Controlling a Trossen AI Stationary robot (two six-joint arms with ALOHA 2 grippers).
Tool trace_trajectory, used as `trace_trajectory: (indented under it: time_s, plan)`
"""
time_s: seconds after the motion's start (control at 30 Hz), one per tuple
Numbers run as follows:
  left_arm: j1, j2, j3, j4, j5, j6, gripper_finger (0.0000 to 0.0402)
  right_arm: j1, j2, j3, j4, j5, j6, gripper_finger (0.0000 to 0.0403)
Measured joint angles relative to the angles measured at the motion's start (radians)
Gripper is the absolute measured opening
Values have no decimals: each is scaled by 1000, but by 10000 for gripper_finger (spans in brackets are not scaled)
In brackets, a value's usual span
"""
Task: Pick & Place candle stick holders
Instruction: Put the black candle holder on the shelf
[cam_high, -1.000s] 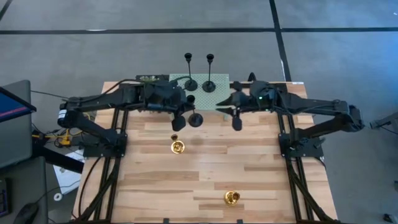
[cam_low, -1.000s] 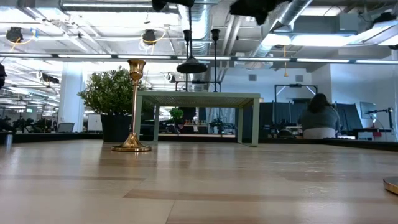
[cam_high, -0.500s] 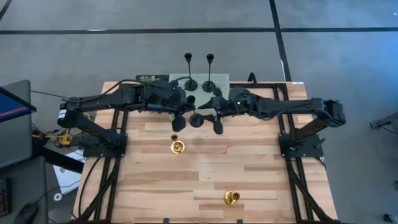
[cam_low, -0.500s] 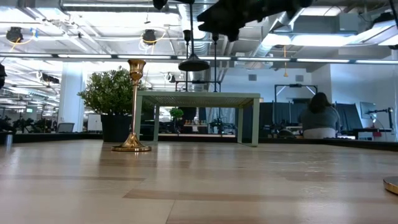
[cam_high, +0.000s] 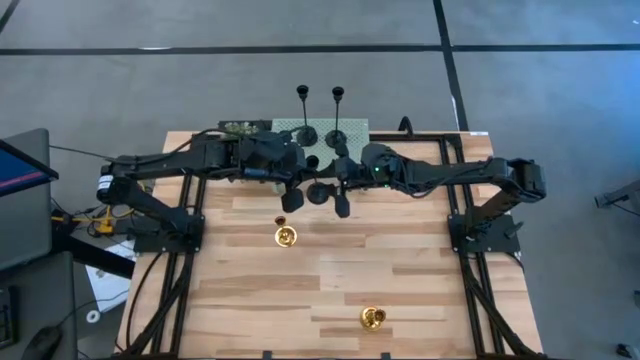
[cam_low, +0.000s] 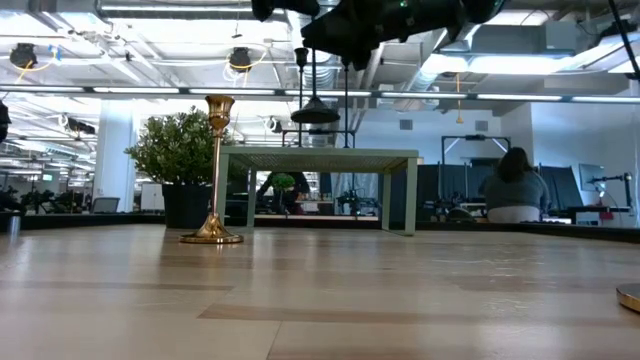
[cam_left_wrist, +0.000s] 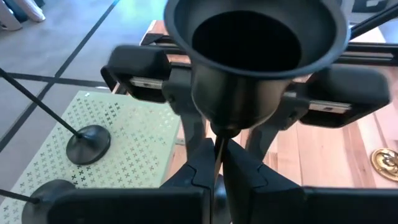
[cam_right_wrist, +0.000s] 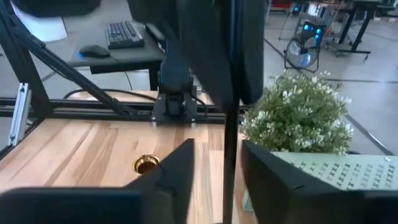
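One black candle stick holder (cam_high: 313, 188) hangs in the air above the wooden surface (cam_high: 330, 270), its thin stem clenched in the left pincer (cam_left_wrist: 217, 165). The right pincer (cam_right_wrist: 217, 163) straddles the same stem with fingers spread, not touching. Two black holders (cam_high: 320, 132) stand on the green perforated stand (cam_high: 352, 131); two gold holders (cam_high: 286, 236) stand on the surface.

black pair (cam_high: 320, 128): upright on the green stand
third black one (cam_left_wrist: 255, 56): up in the air, stem pinched
gold ones (cam_high: 286, 236): standing on the table, well apart
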Motion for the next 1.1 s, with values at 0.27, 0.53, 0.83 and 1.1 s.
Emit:
trace_trajectory:
  time_s: [0.27, 0.53, 0.83, 1.1]
  plan:
    - [0, 21, 0, -6, 2, -1, 13, 0, -16, 0, 22, 2, -5, 32]
    - [0, 17, 0, -5, 4, -4, 19, 0, -19, 0, 21, 3, -11, 5]
    - [1, -23, 0, -2, -4, -1, 61, -29, -16, 0, 46, 2, -9, 2]
    - [-11, -99, 0, -3, 6, -39, 67, -77, -16, 0, 39, 3, -9, 1]
